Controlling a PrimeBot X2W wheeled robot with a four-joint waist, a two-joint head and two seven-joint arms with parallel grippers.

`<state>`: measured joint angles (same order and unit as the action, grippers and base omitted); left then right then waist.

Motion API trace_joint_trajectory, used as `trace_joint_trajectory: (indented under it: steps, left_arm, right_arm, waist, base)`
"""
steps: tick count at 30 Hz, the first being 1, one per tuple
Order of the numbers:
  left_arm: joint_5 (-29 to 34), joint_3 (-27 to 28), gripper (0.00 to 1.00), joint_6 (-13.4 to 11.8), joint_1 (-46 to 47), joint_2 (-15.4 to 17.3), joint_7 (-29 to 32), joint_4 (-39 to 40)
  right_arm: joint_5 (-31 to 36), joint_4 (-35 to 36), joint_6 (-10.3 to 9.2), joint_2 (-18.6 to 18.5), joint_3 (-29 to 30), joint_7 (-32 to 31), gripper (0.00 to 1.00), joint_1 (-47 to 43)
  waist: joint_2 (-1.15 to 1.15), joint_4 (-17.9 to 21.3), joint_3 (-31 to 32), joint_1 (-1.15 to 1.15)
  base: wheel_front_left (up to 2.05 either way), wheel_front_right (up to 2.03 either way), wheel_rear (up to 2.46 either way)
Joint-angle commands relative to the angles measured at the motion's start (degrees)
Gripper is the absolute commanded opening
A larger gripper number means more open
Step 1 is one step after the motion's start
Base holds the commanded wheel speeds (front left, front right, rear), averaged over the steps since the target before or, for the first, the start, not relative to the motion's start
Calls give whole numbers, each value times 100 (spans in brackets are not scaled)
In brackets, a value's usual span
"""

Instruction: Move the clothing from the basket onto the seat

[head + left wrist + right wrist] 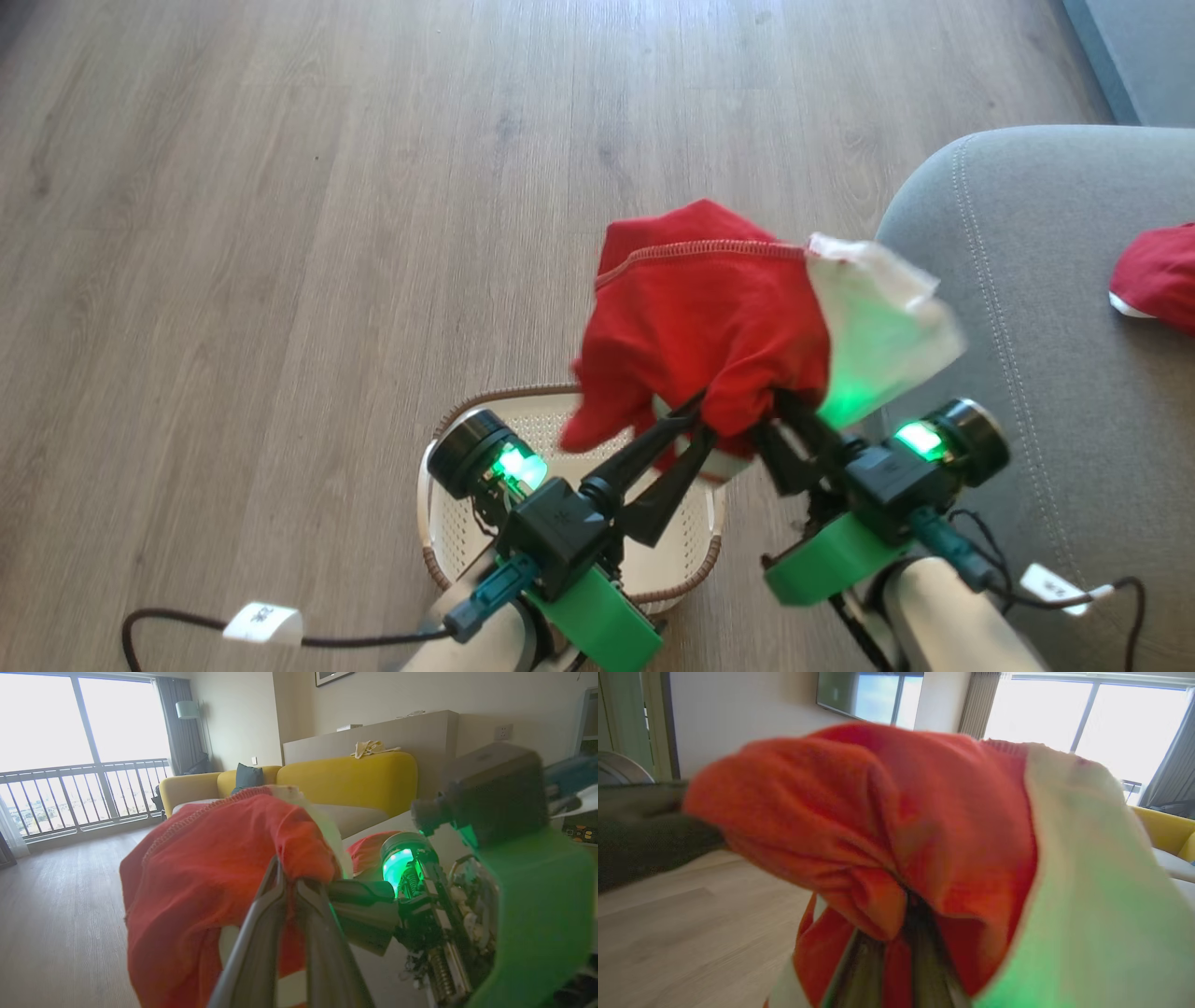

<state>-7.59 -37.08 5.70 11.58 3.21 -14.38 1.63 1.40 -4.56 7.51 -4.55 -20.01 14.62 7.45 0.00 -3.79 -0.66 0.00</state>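
A red garment with a white part, the clothing point(709, 317), hangs in the air above the far edge of the cream basket point(467, 523). My left gripper point(702, 422) is shut on its lower red folds. Beside it my right gripper point(780, 403) is shut on the same garment, under the red cloth. In the left wrist view the red cloth point(205, 877) drapes over my closed fingers point(271, 933). The right wrist view has the garment point(924, 826) bunched over the fingertips point(920, 938). The grey seat point(1027, 308) lies to the right, with another red garment point(1158, 275) on it.
Wooden floor point(280, 233) spreads to the left and ahead. Cables with white tags point(266, 623) trail from both arms. Across the room stand a yellow sofa point(355, 779), a balcony railing point(84, 793) and a large window.
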Motion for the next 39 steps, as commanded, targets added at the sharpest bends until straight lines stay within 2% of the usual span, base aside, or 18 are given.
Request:
trace_joint_trajectory:
  steps: [1, 14, 28, 29, 31, 33, 34, 35, 39]
  left_arm:
    - [-5, 187, 0, 8, 233, -34, -62, 191]
    - [-185, 469, 0, 20, 138, -34, -62, 94]
    - [-265, 357, 0, 76, 186, -34, -62, 225]
    - [-256, 365, 5, 76, 189, -34, -62, 234]
    - [-243, 386, 29, 72, 195, -34, -62, 256]
    - [-237, 408, 49, 65, 200, -34, -62, 277]
    - [-236, 418, 78, 62, 200, -34, -62, 282]
    - [-233, 428, 98, 58, 200, -34, -62, 284]
    - [-222, 450, 100, 60, 204, -34, -62, 244]
  right_arm:
    - [-47, 227, -2, 94, -25, 38, 0, 115]
    - [-620, 487, -2, 166, 489, 38, 0, 78]
    - [-953, 864, -2, 167, 542, 38, 0, 145]
    - [-1000, 899, -2, 167, 555, 38, 0, 138]
    - [-1104, 930, -2, 167, 583, 38, 0, 123]
    - [-1195, 959, -2, 167, 612, 38, 0, 130]
    - [-1230, 979, -2, 167, 625, 38, 0, 134]
    - [-1262, 1003, -2, 167, 634, 38, 0, 137]
    - [-1352, 1124, -2, 167, 692, 38, 0, 153]
  waist:
    - [0, 1, -2, 0]
    - [0, 34, -95, 0]
    - [0, -75, -123, 0]
    - [0, -79, -122, 0]
    - [0, -83, -130, 0]
    - [0, -86, -142, 0]
    - [0, -86, -144, 0]
    - [0, -85, -148, 0]
    - [0, -84, -166, 0]
  base:
    - [0, 0, 0]
    - [0, 0, 0]
    - [0, 0, 0]
    - [0, 0, 0]
    - [0, 0, 0]
    - [0, 0, 0]
    - [0, 0, 0]
    - [0, 0, 0]
    - [0, 0, 0]
